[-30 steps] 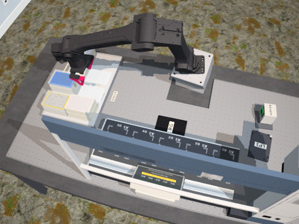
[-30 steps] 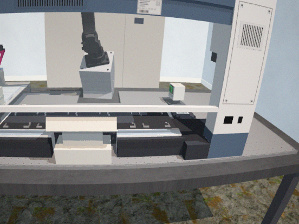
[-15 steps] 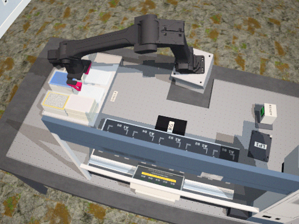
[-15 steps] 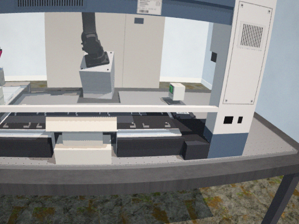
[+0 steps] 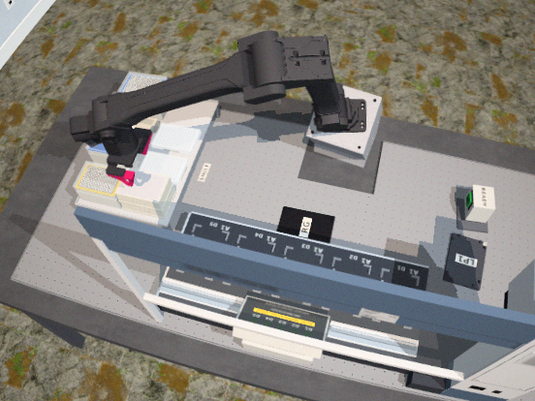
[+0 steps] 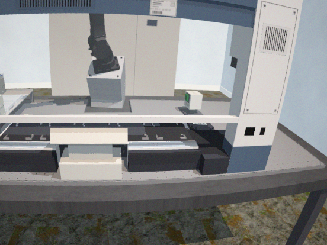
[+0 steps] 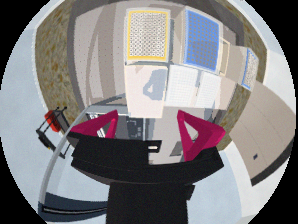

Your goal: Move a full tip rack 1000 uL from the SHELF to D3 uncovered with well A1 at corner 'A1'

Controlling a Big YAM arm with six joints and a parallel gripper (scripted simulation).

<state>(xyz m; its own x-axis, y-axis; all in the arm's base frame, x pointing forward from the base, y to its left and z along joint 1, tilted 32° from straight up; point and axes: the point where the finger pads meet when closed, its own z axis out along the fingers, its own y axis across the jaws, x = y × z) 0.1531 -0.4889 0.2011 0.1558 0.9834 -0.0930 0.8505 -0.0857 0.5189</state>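
Note:
My gripper [image 5: 136,161] [image 7: 147,113] is wide open and empty, with its pink fingers hanging above the SHELF [image 5: 194,160] at the table's left end. A yellow-framed tip rack [image 5: 97,178] [image 7: 148,35] under a clear cover shows pale rings on grey. It stands straight ahead of the fingers in the wrist view. Beside it, a blue rack [image 7: 201,38] shows mostly its blue plate. A blue-framed rack [image 5: 141,79] with a grey field stands at the shelf's far end. Deck position D3 [image 5: 305,248] is empty.
Pale lidded plates [image 5: 175,137] and a stack of pale blocks [image 5: 145,194] share the shelf. The black RG nest [image 5: 306,225] sits behind the deck strip. The READY key [image 5: 477,200] [image 6: 193,100] and LP1 pad [image 5: 465,262] are at the right. A blue gantry beam [image 5: 291,276] crosses the front.

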